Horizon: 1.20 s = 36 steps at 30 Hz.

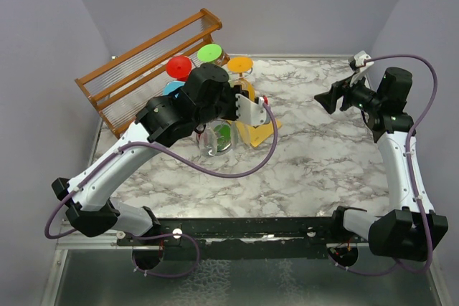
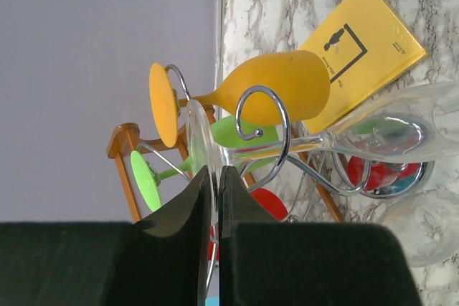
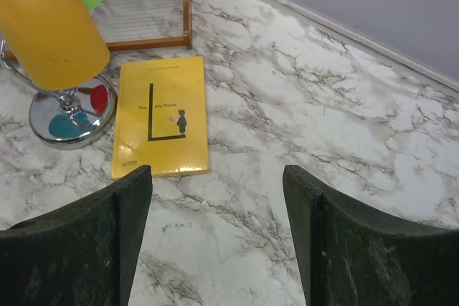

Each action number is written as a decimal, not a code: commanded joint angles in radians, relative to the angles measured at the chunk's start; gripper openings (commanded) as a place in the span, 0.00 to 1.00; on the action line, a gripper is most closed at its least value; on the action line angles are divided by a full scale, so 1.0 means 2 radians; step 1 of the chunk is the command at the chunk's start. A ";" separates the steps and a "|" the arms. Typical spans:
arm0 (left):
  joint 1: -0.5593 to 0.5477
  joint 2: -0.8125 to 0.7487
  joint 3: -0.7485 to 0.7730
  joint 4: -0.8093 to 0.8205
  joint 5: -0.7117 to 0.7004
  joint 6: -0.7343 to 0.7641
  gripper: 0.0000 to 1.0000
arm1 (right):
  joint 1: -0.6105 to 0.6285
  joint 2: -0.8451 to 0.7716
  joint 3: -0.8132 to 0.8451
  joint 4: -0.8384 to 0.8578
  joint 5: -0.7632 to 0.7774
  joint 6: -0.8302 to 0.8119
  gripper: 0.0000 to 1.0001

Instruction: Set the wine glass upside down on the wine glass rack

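Note:
A clear wine glass (image 2: 398, 134) lies sideways in the left wrist view. Its stem passes through a curled arm of the silver wire wine glass rack (image 2: 262, 116). My left gripper (image 2: 215, 180) is shut on the edge of the glass's round foot (image 2: 199, 137). From above, the left gripper (image 1: 240, 114) is over the rack, and the clear bowl (image 1: 217, 139) shows below it. The rack's shiny round base (image 3: 72, 116) shows in the right wrist view. My right gripper (image 3: 215, 198) is open and empty, held above the table at the right (image 1: 324, 98).
Orange (image 2: 276, 94), green (image 2: 147, 177) and red (image 1: 178, 67) glasses hang on the rack. A yellow book (image 3: 161, 116) lies beside the rack's base. A brown wooden slatted rack (image 1: 143, 69) stands at the back left by the wall.

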 commanded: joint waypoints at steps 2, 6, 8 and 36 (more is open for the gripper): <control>-0.002 -0.017 0.028 -0.007 0.038 0.004 0.00 | -0.001 -0.005 -0.003 0.010 -0.001 -0.006 0.73; -0.002 -0.017 0.030 -0.008 0.050 0.001 0.00 | -0.001 -0.006 -0.003 0.009 0.000 -0.007 0.73; -0.002 -0.017 0.030 -0.007 0.053 0.000 0.00 | -0.001 -0.005 -0.004 0.009 0.000 -0.006 0.73; -0.003 0.009 0.005 0.048 0.072 -0.023 0.03 | -0.001 -0.008 -0.005 0.011 0.000 -0.008 0.73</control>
